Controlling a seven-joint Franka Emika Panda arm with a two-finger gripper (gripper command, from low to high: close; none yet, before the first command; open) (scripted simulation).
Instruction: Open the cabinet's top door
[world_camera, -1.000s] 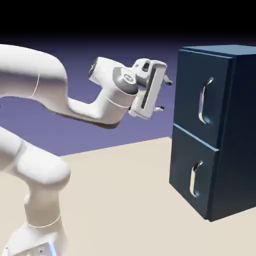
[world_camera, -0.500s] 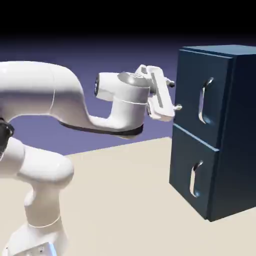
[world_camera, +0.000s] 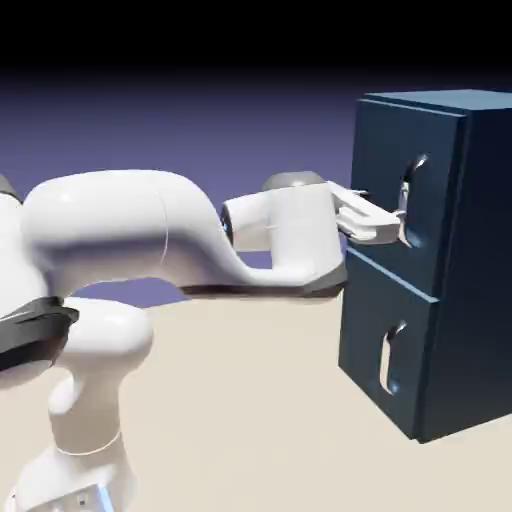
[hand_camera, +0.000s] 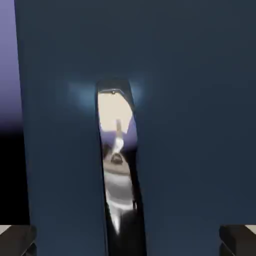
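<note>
Swinging across from the exterior view's left over the last second, the white robot arm (world_camera: 150, 235) has dropped its forearm level and carried the end effector (world_camera: 385, 222) right up to the tall dark navy-blue box cabinet (world_camera: 440, 250), which stands on the pale beige desk (world_camera: 250, 400) at the exterior view's right. Its upper flat navy panel, the top door (world_camera: 385, 170), looks fully shut, flush with the cabinet front. The end effector holds nothing; its jaws are spread wide, and in the hand view the grey fingertips (hand_camera: 17, 239) sit far apart at either lower corner. Between them, slightly left of centre, runs the curved vertical silver bar handle (hand_camera: 117, 165). The risk I see is that offset: closing now could push the bar sideways or pinch only its edge, and a pull would then slip off. Driving further in could also ram the fingertips into the panel.
</note>
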